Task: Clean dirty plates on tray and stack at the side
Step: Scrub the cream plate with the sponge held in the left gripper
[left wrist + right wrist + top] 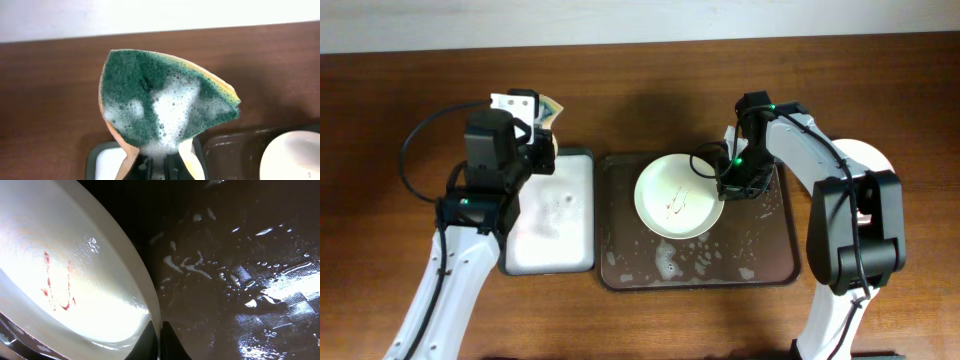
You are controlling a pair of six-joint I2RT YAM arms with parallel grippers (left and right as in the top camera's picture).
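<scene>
from overhead, one cream plate (678, 196) sits in the upper middle of the dark tray (770, 268), which lies on the wooden surface (640, 80) with foam flecks along its near half. the right claw (728, 182) meets the plate at its right edge, but from this height you cannot see how its fingers stand.

the right wrist view settles that. the right claw (160, 341) is nearly closed, its two dark fingers pinching the plate (65, 270) by the rim. this view also shows the thin red smears in the plate's centre clearly, and the wet, shiny floor of the tray (240, 255) beside it. whether the plate is raised off the tray i cannot tell.

overhead, the left claw (536, 122) hovers over the far edge of the smaller white tray (555, 240), just left of the dark one, with a sponge (549, 107) peeking out. the left wrist view gives the detail: the left claw (159, 164) is clamped on the sponge (165, 100), which stands up folded, green scouring face outward, yellow at its edge, with white suds down the middle. behind it show a corner of the dark tray (235, 145) and the plate's edge (292, 155).
</scene>
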